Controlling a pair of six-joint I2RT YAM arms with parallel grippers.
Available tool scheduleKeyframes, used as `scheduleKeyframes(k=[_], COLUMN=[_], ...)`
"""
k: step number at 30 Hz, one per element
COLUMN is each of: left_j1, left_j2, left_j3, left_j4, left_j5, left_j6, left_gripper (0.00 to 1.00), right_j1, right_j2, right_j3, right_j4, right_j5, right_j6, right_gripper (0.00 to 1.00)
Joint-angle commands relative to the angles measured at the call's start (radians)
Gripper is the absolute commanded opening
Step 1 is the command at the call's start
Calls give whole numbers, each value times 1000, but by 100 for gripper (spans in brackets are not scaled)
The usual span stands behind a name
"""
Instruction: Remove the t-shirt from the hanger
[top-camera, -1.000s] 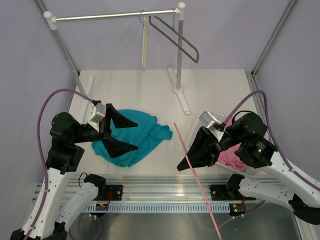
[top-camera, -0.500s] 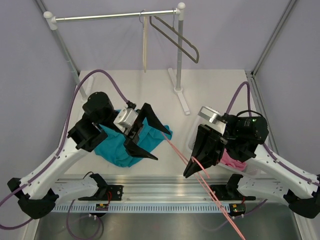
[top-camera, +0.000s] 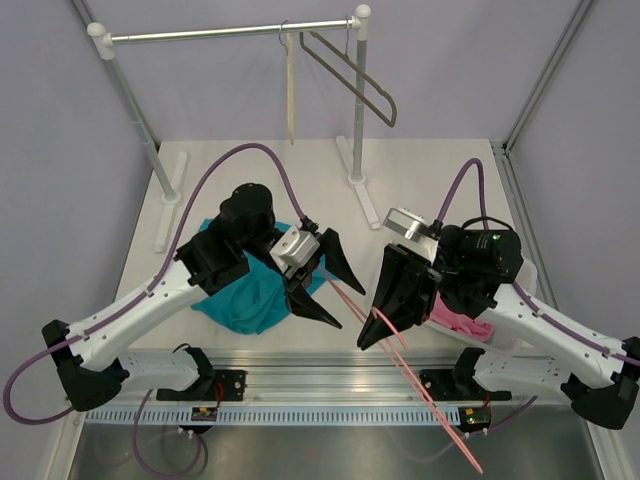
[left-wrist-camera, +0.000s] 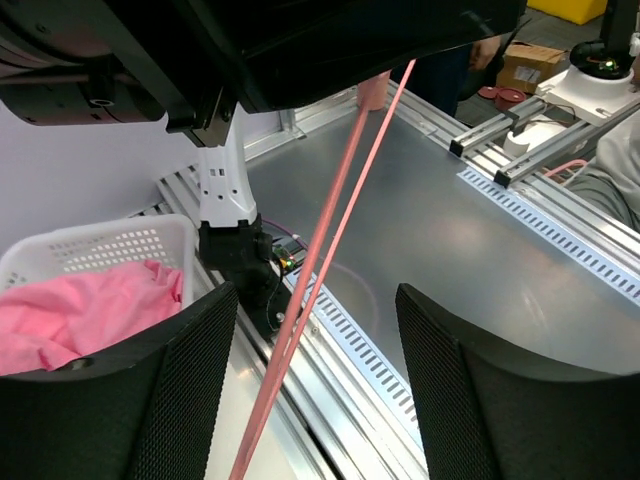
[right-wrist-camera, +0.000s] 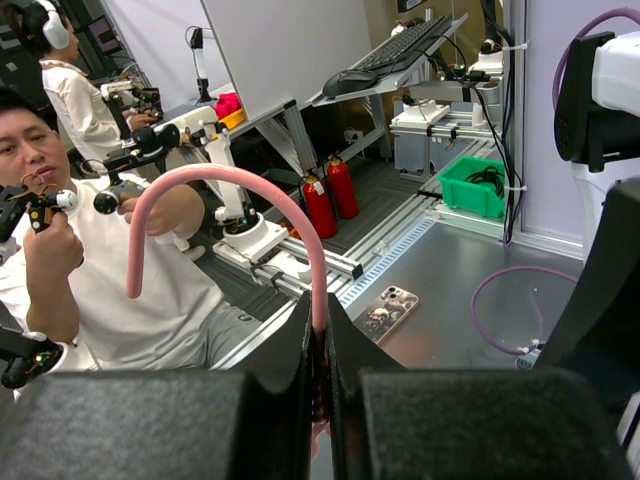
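My right jaws clamp the hanger (right-wrist-camera: 215, 172) below its hook; my left jaws gape open around the hanger; the t-shirt (top-camera: 240, 295) lies crumpled on the desk (top-camera: 430, 190).

The t-shirt (top-camera: 240, 300) is soft matt cloth, crumpled into folds. The hanger (right-wrist-camera: 317, 285) is smooth pink plastic with a faint sheen. The left pincer (left-wrist-camera: 315, 320) has matt black pads (left-wrist-camera: 170, 400) with a fine dimpled grain. The desk (top-camera: 430, 180) looks plain matt white, and its front rail (top-camera: 330, 385) is brushed metal. The basket (left-wrist-camera: 110, 240) is perforated white plastic and holds pink cloth (left-wrist-camera: 90, 310).
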Motion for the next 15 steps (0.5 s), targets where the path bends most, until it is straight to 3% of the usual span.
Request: scheduleKeyframes(k=[1, 5, 7, 8, 9, 15], left_j1=[-20, -23, -23, -23, -25, -31], left_j2=[30, 52, 54, 55, 52, 21], left_j3=[40, 45, 46, 48, 48, 20], left_j4=[22, 29, 39, 48, 52, 56], left_j5=[54, 99, 126, 158, 168, 183], left_j6=[-3, 2, 2, -1, -4, -21], left_gripper=[64, 55, 40, 29, 0, 0], right_j1=[1, 1, -1, -1, -1, -1], right_j2=[35, 56, 62, 64, 65, 73], right_j3=[-4, -8, -8, -10, -11, -4], right_j4=[124, 183, 184, 186, 187, 187], right_j5=[-5, -3, -5, -8, -10, -37], right_j6=[91, 123, 126, 126, 126, 125], right_gripper=[0, 0, 0, 0, 0, 0])
